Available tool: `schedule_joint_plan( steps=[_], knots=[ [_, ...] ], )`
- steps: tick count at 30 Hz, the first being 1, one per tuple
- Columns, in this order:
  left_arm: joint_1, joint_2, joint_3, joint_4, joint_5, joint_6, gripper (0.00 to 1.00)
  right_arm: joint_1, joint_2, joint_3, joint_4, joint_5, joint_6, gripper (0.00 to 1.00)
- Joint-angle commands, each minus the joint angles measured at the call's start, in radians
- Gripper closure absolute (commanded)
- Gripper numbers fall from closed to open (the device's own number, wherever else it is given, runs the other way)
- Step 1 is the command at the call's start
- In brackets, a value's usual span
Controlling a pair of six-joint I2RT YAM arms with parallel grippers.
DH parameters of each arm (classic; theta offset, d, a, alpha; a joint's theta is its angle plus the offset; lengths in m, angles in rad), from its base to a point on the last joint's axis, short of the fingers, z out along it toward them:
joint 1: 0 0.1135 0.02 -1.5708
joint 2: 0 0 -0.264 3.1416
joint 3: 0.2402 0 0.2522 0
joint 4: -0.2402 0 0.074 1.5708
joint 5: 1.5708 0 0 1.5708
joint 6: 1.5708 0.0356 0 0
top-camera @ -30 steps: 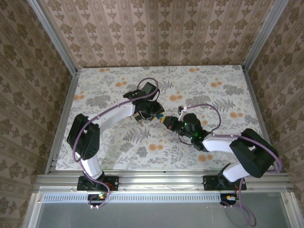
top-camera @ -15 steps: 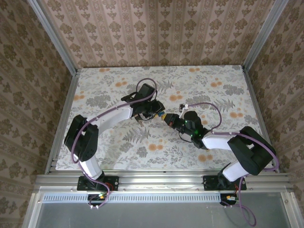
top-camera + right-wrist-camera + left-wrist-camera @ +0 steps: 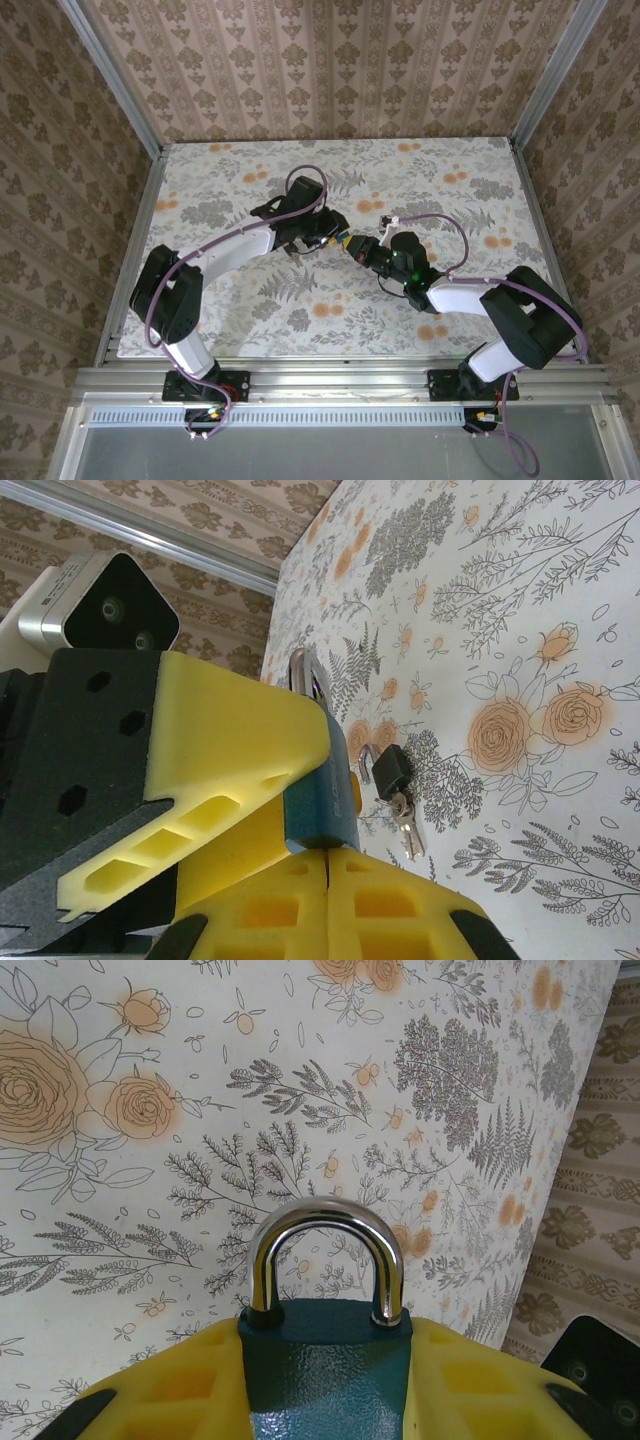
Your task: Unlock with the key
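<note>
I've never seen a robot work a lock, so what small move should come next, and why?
Probably a gentle twist of the right gripper. It sits shut against the underside of the padlock, any key hidden in its grip, while the left gripper holds the padlock and the shackle is seated.

Teal padlock (image 3: 325, 1385), yellow finger pads (image 3: 175, 1395), orange-floral tablecloth (image 3: 150, 1210)

The left arm (image 3: 225, 252) arches out from its base and bends right. The left gripper (image 3: 322, 238) is clamped on the padlock (image 3: 325, 1370), one yellow pad on each side of its body. The right arm (image 3: 470, 297) lies low, pointing left. The right gripper (image 3: 360, 252), jaws pressed together, sits right at the padlock's bottom end.
</note>
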Motion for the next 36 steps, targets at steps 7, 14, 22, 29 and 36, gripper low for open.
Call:
schedule_joint_plan(
  steps=[7,14,22,29,36],
  knots=[
    [0.012,-0.097,-0.093,0.264,0.147,-0.046,0.68,-0.033,-0.042,-0.024,0.092,-0.051,0.045,1.0],
    [0.045,-0.145,-0.182,0.476,0.205,-0.062,0.69,-0.056,-0.018,-0.039,0.187,-0.112,0.131,1.0],
    [0.078,-0.205,-0.269,0.657,0.26,-0.071,0.69,-0.068,0.011,-0.053,0.272,-0.16,0.204,1.0],
    [0.085,-0.247,-0.301,0.723,0.276,-0.066,0.69,-0.069,0.004,-0.058,0.265,-0.17,0.205,1.0],
    [0.084,-0.278,-0.243,0.363,0.177,0.019,0.68,-0.062,-0.095,-0.018,-0.04,-0.155,0.035,0.93]
  ],
)
